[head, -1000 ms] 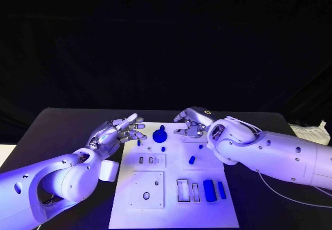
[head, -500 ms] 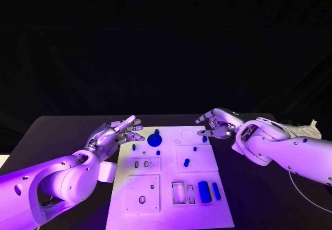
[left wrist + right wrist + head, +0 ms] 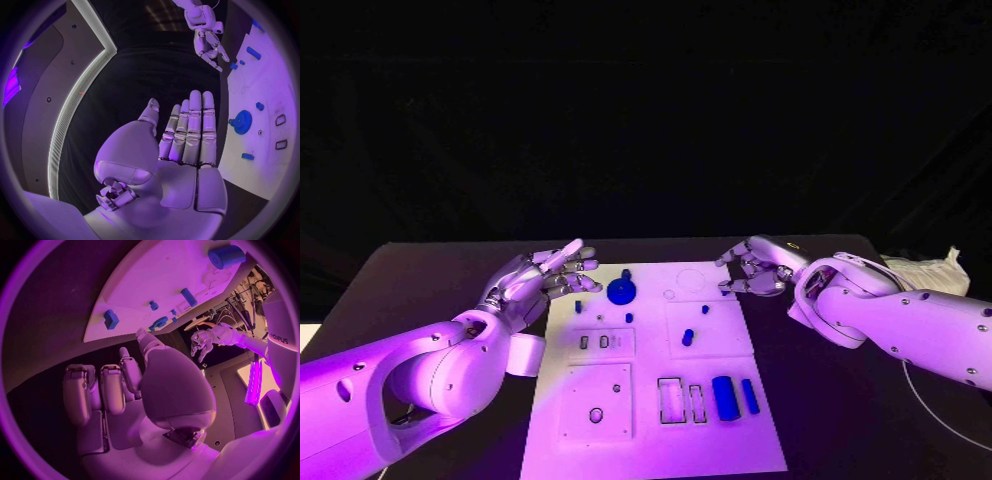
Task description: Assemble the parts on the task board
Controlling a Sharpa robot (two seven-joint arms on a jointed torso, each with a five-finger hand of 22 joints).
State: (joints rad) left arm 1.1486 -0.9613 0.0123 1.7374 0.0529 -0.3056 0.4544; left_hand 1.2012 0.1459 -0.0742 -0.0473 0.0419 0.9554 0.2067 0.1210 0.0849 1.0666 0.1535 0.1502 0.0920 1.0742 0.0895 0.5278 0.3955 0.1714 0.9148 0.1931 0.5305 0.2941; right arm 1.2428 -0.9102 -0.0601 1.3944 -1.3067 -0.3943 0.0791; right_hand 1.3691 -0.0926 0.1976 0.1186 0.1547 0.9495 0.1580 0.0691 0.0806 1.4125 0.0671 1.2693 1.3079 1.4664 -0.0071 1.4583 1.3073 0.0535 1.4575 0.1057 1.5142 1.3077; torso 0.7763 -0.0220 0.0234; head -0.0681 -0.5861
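Two hands hang at the far end of the task board [image 3: 653, 430], both holding nothing.

In the head view the left hand [image 3: 542, 277] sits left of centre over the board's upper-left corner, fingers straight and spread; the right hand [image 3: 759, 268] is right of centre just off the upper-right corner, fingers loosely bent and apart. The white board runs from mid-frame to the bottom centre. On it, a round blue part [image 3: 622, 292] lies near the left hand, small blue pieces dot the middle [image 3: 688, 338], and two long blue bars [image 3: 726, 397] stand lower right beside empty slots. The left wrist view shows that palm flat, fingers extended side by side [image 3: 187, 135].
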